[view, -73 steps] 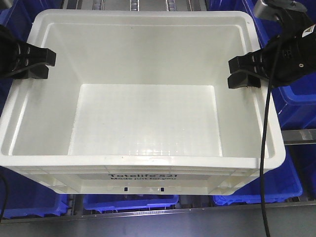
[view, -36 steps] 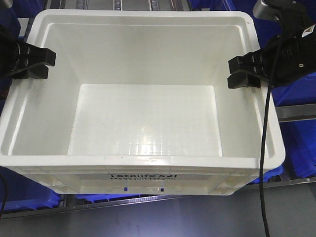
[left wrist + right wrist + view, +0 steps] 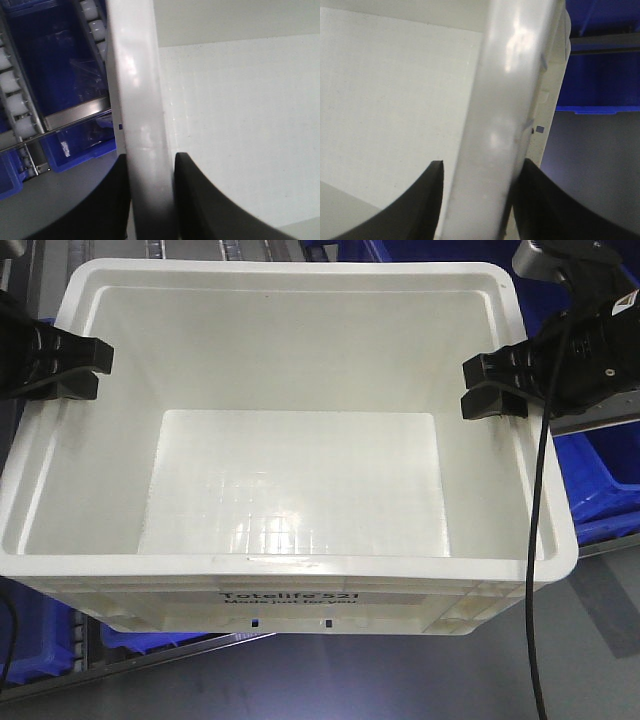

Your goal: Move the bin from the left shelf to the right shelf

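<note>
The white tote (image 3: 300, 485) fills most of the front view, mouth up and level, with nothing inside it. Its printed side, reading "Totelife 521 Made just for you" (image 3: 290, 598), faces 6 o'clock. Whether anything supports the tote from below cannot be told.

The left tool (image 3: 88, 370) meets the tote at 9 o'clock, on the upper part of its left wall. In the left wrist view the two black fingers (image 3: 107, 200) straddle the ribbed rim (image 3: 142, 115), one on the outer side and one over the inside. Both press against the plastic with no gap showing. The opening is only as wide as the rim, so this tool is clamped on the tote.

The right tool (image 3: 485, 385) sits opposite at 3 o'clock, on the right wall. The right wrist view shows the same hold. One dark finger (image 3: 422, 200) lies against the inner face and the other against the outer ribbing, with the glossy rim pinched between them. It too is closed down to the rim's thickness and grips the tote.

A black cable (image 3: 535, 540) hangs from the right arm across the tote's 4 o'clock corner. Blue bins (image 3: 600, 470) show past the tote at 3 o'clock, and more show at 7 o'clock. Grey floor (image 3: 450, 670) runs along the 6 o'clock edge. In the left wrist view, white roller tracks (image 3: 15, 100) run beside a blue bin just outside the tote's wall.
</note>
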You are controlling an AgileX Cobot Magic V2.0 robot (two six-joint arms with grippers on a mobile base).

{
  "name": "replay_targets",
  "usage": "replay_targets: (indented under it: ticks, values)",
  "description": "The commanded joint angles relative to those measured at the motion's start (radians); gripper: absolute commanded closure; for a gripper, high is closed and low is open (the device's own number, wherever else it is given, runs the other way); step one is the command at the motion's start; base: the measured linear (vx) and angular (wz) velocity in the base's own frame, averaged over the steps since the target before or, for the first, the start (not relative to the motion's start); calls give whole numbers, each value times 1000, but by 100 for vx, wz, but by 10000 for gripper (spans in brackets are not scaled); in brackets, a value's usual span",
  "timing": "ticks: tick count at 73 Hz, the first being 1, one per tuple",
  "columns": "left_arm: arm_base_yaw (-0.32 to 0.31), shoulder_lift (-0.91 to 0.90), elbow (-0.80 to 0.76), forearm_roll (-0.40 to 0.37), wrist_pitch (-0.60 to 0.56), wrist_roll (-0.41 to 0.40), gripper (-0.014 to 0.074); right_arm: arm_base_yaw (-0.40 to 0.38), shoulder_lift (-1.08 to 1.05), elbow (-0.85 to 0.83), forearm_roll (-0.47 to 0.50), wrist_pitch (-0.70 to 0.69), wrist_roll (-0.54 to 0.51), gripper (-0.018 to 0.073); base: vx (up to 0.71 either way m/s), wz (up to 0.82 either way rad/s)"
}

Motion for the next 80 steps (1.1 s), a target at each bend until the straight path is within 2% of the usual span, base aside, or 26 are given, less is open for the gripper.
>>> replay_targets:
  ticks: [1,32,80]
  values:
    - [-2,-46,-39,-9,-93,18,603,-4,-50,-38,40,-59,-30,564,-8,-34]
    - [-2,-46,-39,-9,-93,18,603,-4,-50,-38,40,-59,-30,564,-7,-44]
    - [-2,-46,-39,-9,-93,18,603,-4,-50,-38,40,-59,-30,564,-1,-68]
